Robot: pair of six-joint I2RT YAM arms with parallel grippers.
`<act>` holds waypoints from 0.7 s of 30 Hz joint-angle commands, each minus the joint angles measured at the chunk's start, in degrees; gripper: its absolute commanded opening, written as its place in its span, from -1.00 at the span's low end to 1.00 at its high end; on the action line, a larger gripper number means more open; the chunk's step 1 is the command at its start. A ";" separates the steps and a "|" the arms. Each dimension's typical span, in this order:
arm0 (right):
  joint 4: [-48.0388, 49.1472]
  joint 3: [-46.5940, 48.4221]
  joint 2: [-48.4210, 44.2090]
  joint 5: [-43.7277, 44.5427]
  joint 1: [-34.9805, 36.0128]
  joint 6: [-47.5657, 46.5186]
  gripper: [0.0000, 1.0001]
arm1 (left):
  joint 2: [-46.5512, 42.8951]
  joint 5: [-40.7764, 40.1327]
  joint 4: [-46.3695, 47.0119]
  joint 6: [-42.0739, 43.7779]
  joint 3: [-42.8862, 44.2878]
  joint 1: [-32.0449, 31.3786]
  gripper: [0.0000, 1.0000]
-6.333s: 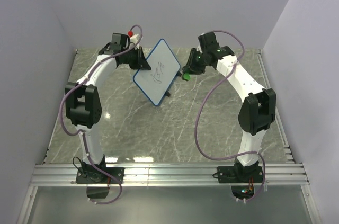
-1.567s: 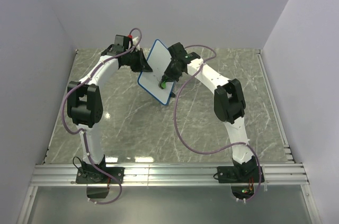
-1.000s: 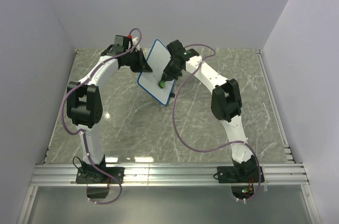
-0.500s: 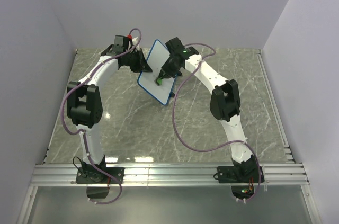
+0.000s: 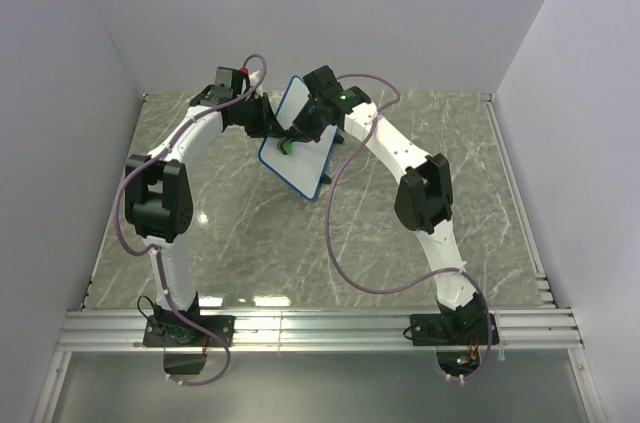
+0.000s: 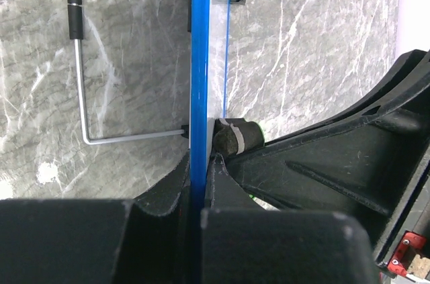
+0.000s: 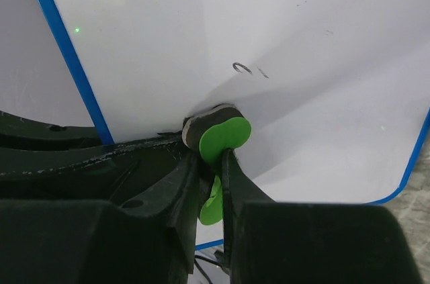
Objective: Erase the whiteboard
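Observation:
The whiteboard [image 5: 305,155], white with a blue rim, is held tilted above the table at the back middle. My left gripper [image 5: 265,123] is shut on its left edge; the left wrist view shows the blue rim [image 6: 199,62] edge-on between the jaws and its wire stand [image 6: 80,82]. My right gripper [image 5: 292,140] is shut on the green eraser [image 7: 225,139] and presses its dark felt against the board face [image 7: 269,22]. Small dark marks [image 7: 248,69] remain just above the eraser. The eraser also shows in the left wrist view [image 6: 236,136].
The grey marble table [image 5: 250,233] lies below the board. Grey walls enclose the back and both sides. A metal rail [image 5: 320,328] runs along the near edge by the arm bases.
My right gripper has wiped the eraser across the board from its lower right toward its upper left, close to my left gripper. The scribbles are mostly gone. The left arm holds the board still.

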 commanded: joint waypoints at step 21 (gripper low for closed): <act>4.16 -3.49 12.34 0.44 -4.33 -7.04 -1.00 | 0.04 -4.99 -13.93 4.90 -4.20 -3.99 -0.99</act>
